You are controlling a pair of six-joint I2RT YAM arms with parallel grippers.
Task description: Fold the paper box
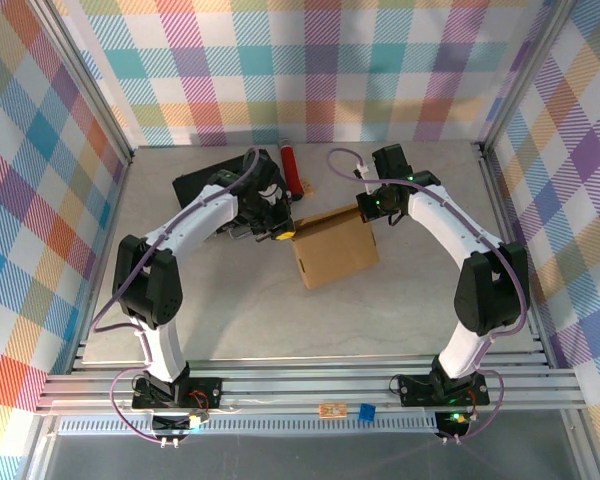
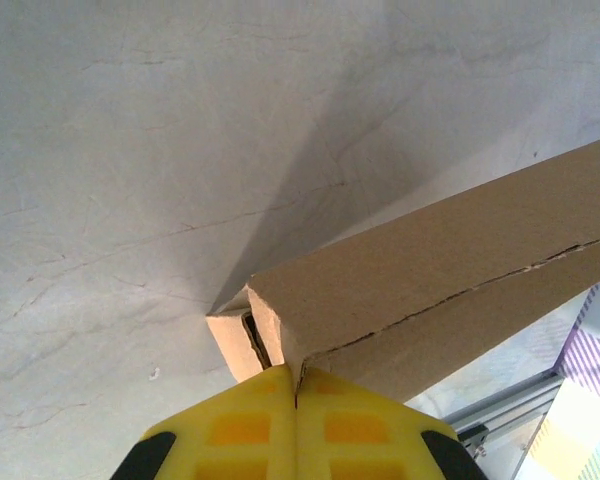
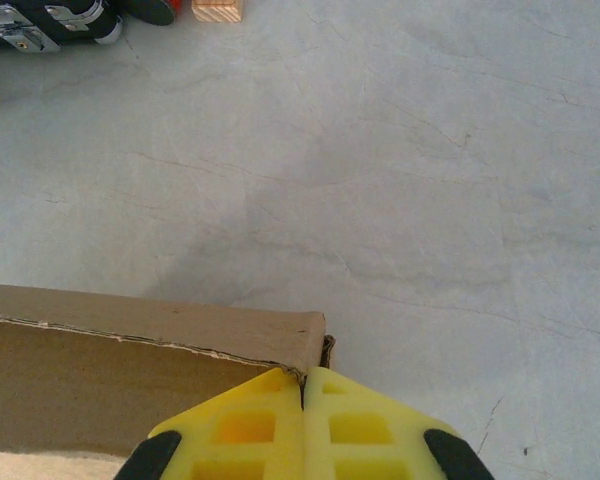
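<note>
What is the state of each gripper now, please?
The left gripper is closed, pinching a corner of the paper box.
The right gripper is closed, pinching another corner of the paper box.

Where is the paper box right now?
In the top external view the paper box sits mid-table, between the left gripper and the right gripper, each shut on a far corner; the red cylinder lies beyond it.
</note>
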